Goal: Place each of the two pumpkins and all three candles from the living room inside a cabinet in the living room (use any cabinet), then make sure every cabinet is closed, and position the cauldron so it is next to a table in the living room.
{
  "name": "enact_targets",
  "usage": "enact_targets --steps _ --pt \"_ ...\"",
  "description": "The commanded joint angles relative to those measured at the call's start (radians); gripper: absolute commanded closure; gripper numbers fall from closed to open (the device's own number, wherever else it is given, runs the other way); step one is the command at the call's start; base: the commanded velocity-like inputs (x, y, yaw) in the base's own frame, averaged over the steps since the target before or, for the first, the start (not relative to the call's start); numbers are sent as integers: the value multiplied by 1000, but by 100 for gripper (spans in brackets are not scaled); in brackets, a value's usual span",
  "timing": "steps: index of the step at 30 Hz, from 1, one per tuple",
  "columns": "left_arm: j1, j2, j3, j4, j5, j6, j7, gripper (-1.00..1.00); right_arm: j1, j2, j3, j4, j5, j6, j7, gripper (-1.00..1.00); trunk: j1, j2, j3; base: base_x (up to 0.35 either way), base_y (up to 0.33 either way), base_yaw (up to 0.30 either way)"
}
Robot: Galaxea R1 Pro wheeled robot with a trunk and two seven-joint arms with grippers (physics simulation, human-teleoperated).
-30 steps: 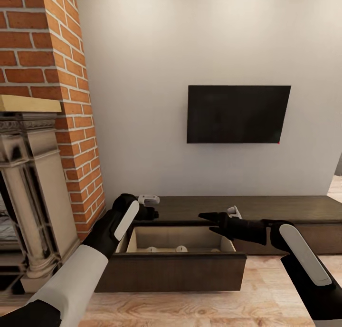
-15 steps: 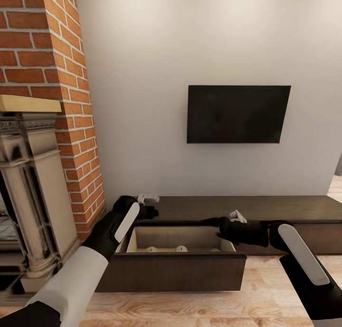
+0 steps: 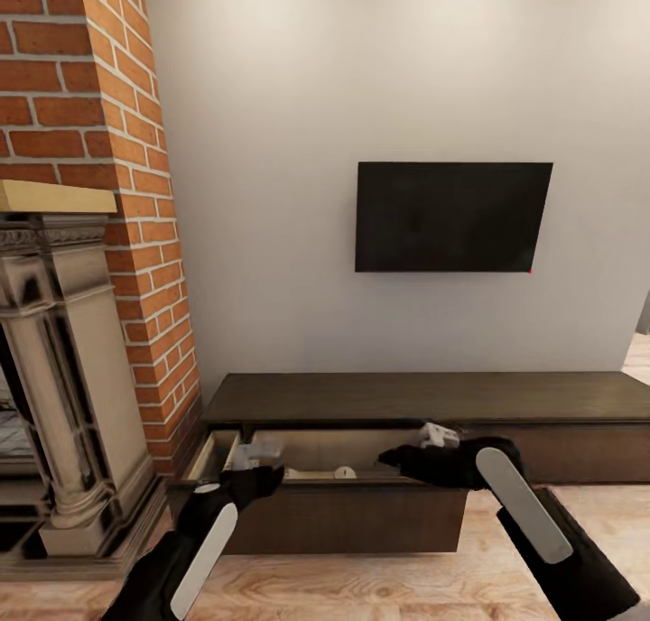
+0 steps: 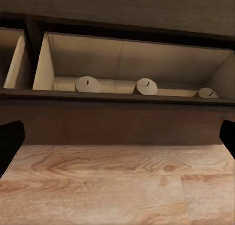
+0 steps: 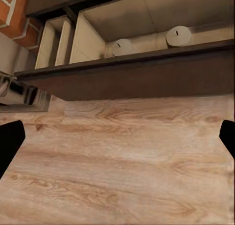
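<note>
Both arms sit low in front of the cabinet (image 3: 424, 395), w/ its wide drawer (image 3: 334, 513) pulled out toward the robot. Left gripper (image 3: 255, 463) hangs just over the drawer's front corner on the fireplace side; right gripper (image 3: 402, 457) is above the front edge nearer the drawer's right-hand corner. Wrist cams show each claw's finger tips black at opposite edges of the picture, nothing between them, so both claws are spread wide and empty.

Three candles (image 4: 88, 84) lie in a row on the pale drawer floor, just beyond the front panel from the left claw; two of them also show ahead of the right claw (image 5: 178, 36). Judgement: candles are stowed, and the low, in-front pose of both claws prob. suits pushing the front panel shut, or a retreat to fetch more. A second, narrower compartment (image 3: 214, 449) beside the candles is part of the same drawer; it'd close with it.

Floor (image 3: 406, 585) is light wood plank, grain clear under both claws. Room: plain white wall, black TV (image 3: 451, 217) mounted above the unit, red-brick fireplace column (image 3: 117, 197) w/ carved stone surround beyond the left arm.
</note>
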Motion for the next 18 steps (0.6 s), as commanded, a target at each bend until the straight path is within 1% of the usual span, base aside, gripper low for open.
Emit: enact_targets --steps 1,2,3,4,6,7,10,11,13,14,15,17,18 --pt "12 5 -1 -7 11 -10 11 -100 -1 7 37 9 30 -21 -12 -100 0 -1 -1 0 0 0" --pt "31 11 -2 -11 10 -32 15 -100 0 21 106 32 113 -71 -15 -100 0 -1 -1 0 0 0" --pt "38 13 -2 -10 10 -44 17 -100 0 28 139 47 158 -101 -16 -100 0 -1 -1 0 0 0" --pt "48 17 -3 -6 9 -72 19 -100 1 44 195 84 244 -174 -18 -100 0 -1 -1 0 0 0" --pt "55 19 -3 3 8 -103 20 -100 1 66 234 127 314 -254 -19 -100 0 -1 -1 0 0 0" --pt "59 21 -4 17 5 -134 21 -100 1 94 260 178 365 -327 -20 -100 0 -1 -1 0 0 0" --pt "62 21 -4 52 -13 -184 21 -100 2 134 290 258 411 -414 -19 -100 0 -1 -1 0 0 0" --pt "64 21 -5 81 -29 -226 22 -100 2 152 311 301 428 -463 -19 -100 0 -1 -1 0 0 0" --pt "64 20 -6 112 -43 -274 22 -100 2 164 334 335 439 -514 -18 -100 0 -1 -1 0 0 0" --pt "64 18 -7 145 -53 -324 22 -100 2 172 358 363 446 -566 -18 -100 0 -1 -1 0 0 0" --pt "64 17 -7 163 -56 -347 22 -100 2 175 371 376 448 -591 -18 -100 0 -1 -1 0 0 0" --pt "64 16 -8 261 -64 -410 20 -100 2 188 428 445 455 -677 -18 -100 0 -1 -1 0 0 0" --pt "64 15 -9 317 -65 -431 17 -100 2 196 446 492 457 -707 -18 -100 0 -1 -1 0 0 0"
